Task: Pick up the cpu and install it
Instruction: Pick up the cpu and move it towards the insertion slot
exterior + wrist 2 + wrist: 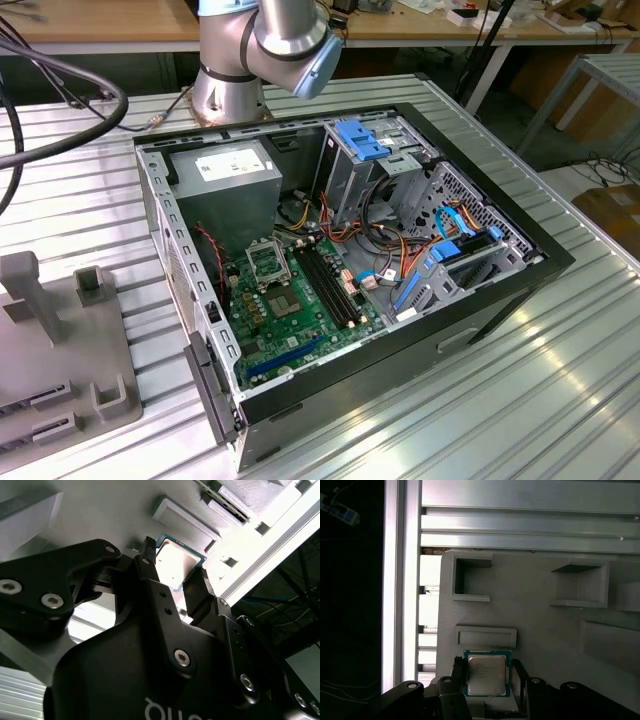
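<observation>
The cpu (pixel 487 674) is a thin square chip with a pale metal top and a green rim, seen in both wrist views. It sits at the pale grey fixture (pixel 540 585), just beside a low rectangular ridge (pixel 486 636). My gripper (pixel 176 560) has one black fingertip against each of two opposite edges of the cpu (pixel 175 562) and is shut on it. In the exterior view the motherboard's dark socket (pixel 268 262) with its silver frame lies inside the open computer case (pixel 340 270), with nothing in it.
The grey fixture (pixel 60 350) stands on the ribbed metal table (pixel 520 400) at the exterior view's left, beside the case. The arm's base (pixel 230 85) is behind the case. Long black memory slots (pixel 330 285), cables and drive bays crowd the case around the socket.
</observation>
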Controlling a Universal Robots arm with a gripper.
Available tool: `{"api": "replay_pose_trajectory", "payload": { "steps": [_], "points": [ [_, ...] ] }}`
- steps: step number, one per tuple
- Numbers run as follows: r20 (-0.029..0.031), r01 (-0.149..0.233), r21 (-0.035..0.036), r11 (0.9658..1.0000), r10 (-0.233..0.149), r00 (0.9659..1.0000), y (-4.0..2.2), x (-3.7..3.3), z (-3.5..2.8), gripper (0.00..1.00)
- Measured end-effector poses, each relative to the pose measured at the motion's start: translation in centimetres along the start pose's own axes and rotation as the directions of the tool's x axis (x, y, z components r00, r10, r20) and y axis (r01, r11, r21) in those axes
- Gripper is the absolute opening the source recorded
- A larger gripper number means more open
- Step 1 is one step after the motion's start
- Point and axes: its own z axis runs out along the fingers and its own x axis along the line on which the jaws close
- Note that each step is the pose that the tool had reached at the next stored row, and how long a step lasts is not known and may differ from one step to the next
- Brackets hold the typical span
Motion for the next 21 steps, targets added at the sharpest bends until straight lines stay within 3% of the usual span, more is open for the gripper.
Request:
{"api": "replay_pose_trajectory", "payload": {
  "steps": [21],
  "points": [
    [0.0001, 0.000, -0.0001, 1.0000, 0.000, 1.0000, 0.01, 0.01, -0.46, 0.47]
  ]
}}
